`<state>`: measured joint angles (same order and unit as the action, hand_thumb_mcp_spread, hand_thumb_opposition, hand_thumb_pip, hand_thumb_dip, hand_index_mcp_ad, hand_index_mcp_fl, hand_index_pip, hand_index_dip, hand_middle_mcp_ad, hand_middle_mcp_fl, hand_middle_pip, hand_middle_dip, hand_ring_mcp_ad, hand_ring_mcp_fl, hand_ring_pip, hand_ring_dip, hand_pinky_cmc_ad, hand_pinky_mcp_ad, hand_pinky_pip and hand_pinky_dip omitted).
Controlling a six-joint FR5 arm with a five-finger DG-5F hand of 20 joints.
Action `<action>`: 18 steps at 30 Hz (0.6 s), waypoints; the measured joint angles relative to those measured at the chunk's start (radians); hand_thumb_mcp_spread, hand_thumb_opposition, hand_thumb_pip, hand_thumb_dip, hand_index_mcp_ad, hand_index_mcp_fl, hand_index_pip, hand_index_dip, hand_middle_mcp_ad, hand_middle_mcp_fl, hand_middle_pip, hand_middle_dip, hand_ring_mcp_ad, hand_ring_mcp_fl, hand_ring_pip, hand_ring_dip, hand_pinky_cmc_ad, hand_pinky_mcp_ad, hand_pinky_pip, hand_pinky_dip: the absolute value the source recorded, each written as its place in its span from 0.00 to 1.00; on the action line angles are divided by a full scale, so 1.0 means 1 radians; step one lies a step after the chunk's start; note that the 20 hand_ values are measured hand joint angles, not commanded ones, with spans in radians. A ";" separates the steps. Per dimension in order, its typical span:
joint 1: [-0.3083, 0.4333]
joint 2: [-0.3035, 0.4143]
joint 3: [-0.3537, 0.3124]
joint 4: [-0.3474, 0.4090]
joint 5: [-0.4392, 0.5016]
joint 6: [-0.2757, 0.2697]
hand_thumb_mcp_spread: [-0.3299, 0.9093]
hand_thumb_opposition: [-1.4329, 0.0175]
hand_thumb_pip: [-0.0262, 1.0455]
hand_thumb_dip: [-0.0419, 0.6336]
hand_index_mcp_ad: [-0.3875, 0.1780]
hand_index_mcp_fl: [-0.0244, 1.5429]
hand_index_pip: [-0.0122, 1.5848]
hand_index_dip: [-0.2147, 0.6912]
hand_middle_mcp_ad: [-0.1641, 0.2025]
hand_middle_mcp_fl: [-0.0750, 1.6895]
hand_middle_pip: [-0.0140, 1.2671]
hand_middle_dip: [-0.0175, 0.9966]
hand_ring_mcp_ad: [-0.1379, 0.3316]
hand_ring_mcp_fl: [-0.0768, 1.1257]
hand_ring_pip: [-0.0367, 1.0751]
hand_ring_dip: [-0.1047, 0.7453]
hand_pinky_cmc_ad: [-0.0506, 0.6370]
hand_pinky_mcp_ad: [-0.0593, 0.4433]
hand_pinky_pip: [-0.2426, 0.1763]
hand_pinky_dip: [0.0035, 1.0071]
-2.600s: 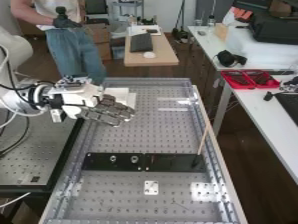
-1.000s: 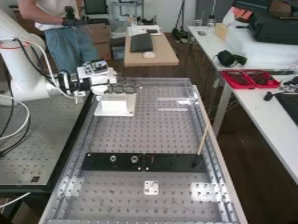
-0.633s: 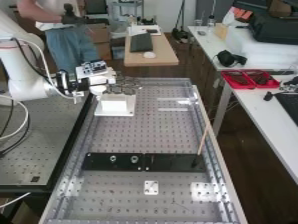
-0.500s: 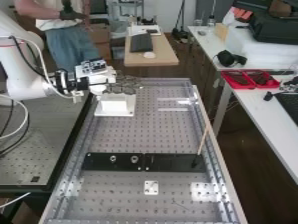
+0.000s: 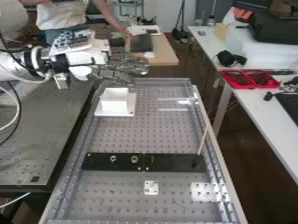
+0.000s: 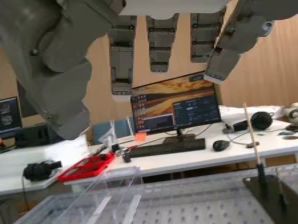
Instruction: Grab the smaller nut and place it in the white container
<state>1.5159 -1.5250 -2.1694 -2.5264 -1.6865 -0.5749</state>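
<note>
1. High view: hand point(image 5: 123, 70) is up near the bench's point(image 5: 149, 135) far end, just past the white container point(image 5: 118, 106); exact height above it, can't tell. Fingers point(image 5: 114, 75) extended, w/ no curl round anything.
2. Same view: container sits upright on its white base plate point(image 5: 106, 113). Larger nut point(image 5: 113, 159) & bearing point(image 5: 134, 159) stand side by side, a bit apart, on the black bar point(image 5: 176, 163), well apart from the container. Smaller nut: can't tell where; prob. in the container, but its inside isn't readable.
3. Wrist view: fingers straight & spread, gaps b/w them, thumb point(image 6: 63, 75) well off to one side; nothing pinched. Wooden stick point(image 6: 251, 132) stands on the bar.
4. Step, my read: release prob. done, i.e. task at or nr its end. Next: confirm nut's inside, then withdraw w/ fingers open, clear of the container's rim. Risk: a low fingertip could clip & shift it. Leave larger nut & bearing alone.
</note>
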 joint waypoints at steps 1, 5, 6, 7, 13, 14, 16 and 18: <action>-0.013 0.010 0.017 -0.026 0.008 0.001 0.43 0.45 0.63 0.34 0.47 0.17 0.29 0.29 0.60 0.10 0.10 0.24 0.74 0.06 0.11 0.23 0.56 0.51 0.43 0.59; -0.040 0.032 0.052 -0.081 0.040 0.000 0.41 0.45 0.59 0.29 0.51 0.23 0.17 0.37 0.62 0.11 0.10 0.24 0.73 0.06 0.11 0.22 0.56 0.58 0.43 0.61; -0.047 0.037 0.060 -0.095 0.051 0.000 0.41 0.45 0.59 0.29 0.51 0.24 0.15 0.39 0.64 0.11 0.10 0.24 0.73 0.06 0.11 0.22 0.56 0.61 0.43 0.61; -0.053 0.040 0.064 -0.104 0.058 0.000 0.41 0.45 0.58 0.28 0.51 0.24 0.14 0.40 0.64 0.11 0.10 0.24 0.73 0.06 0.11 0.22 0.56 0.60 0.43 0.61; -0.066 0.043 0.077 -0.132 0.075 -0.029 0.41 0.45 0.57 0.27 0.51 0.28 0.09 0.50 0.64 0.12 0.10 0.24 0.74 0.06 0.11 0.22 0.58 0.65 0.43 0.61; -0.068 0.043 0.079 -0.135 0.076 -0.029 0.41 0.45 0.57 0.27 0.51 0.28 0.08 0.52 0.64 0.12 0.10 0.24 0.74 0.06 0.11 0.23 0.58 0.65 0.43 0.61; -0.079 0.042 0.091 -0.145 0.077 -0.023 0.41 0.45 0.57 0.27 0.51 0.28 0.07 0.52 0.64 0.12 0.10 0.24 0.74 0.06 0.11 0.22 0.61 0.65 0.43 0.61; -0.086 0.042 0.101 -0.151 0.078 -0.024 0.41 0.45 0.57 0.27 0.53 0.28 0.07 0.53 0.64 0.12 0.10 0.24 0.74 0.06 0.11 0.23 0.61 0.65 0.43 0.61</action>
<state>1.4302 -1.4834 -2.0686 -2.6773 -1.6090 -0.5991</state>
